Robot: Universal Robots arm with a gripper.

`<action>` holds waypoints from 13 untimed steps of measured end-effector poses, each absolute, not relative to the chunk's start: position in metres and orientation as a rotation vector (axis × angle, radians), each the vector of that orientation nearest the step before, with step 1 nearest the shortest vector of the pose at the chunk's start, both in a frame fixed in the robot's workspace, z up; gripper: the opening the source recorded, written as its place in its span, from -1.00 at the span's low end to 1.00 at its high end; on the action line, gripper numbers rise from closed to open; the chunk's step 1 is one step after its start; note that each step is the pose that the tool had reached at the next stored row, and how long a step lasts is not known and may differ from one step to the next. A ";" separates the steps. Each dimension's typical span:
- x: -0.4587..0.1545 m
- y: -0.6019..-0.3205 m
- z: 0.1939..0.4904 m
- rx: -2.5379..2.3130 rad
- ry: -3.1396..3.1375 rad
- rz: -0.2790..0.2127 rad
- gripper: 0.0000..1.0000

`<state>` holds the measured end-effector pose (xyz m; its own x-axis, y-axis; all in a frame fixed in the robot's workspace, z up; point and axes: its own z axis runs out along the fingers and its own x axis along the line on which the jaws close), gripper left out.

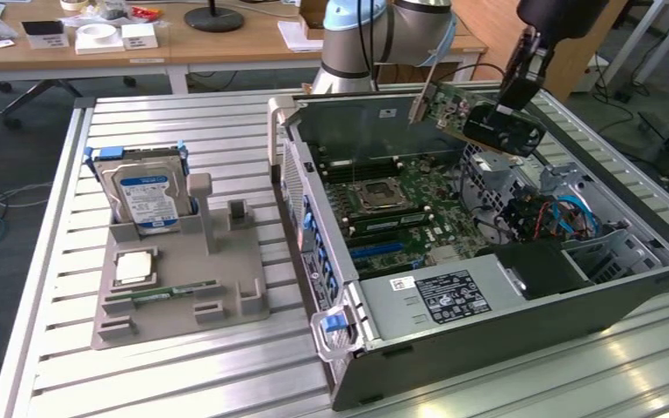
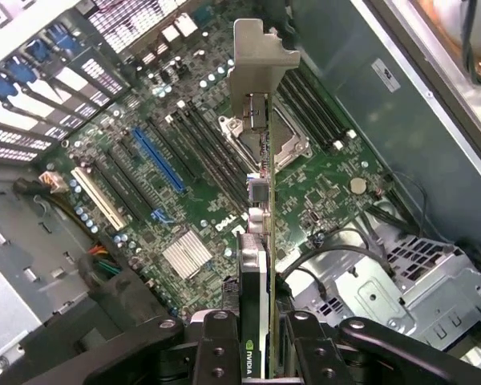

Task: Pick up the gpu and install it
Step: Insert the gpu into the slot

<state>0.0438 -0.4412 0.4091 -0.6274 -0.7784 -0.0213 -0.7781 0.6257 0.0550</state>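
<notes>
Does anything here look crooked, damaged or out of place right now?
Only the gpu: it hangs tilted in the gripper above the open computer case, not in any slot. Nothing looks spilled or broken.

Bright, even room light (glare streaks the table (image 1: 631,357)).

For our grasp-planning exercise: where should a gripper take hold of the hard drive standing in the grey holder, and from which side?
The hard drive stands upright, lower end in the grey holder, top free. So probably grip its upper part across the two broad faces, coming down from above.
</notes>
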 end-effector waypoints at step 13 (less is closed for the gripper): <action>0.044 -0.441 0.409 1.478 -2.763 -0.092 -0.47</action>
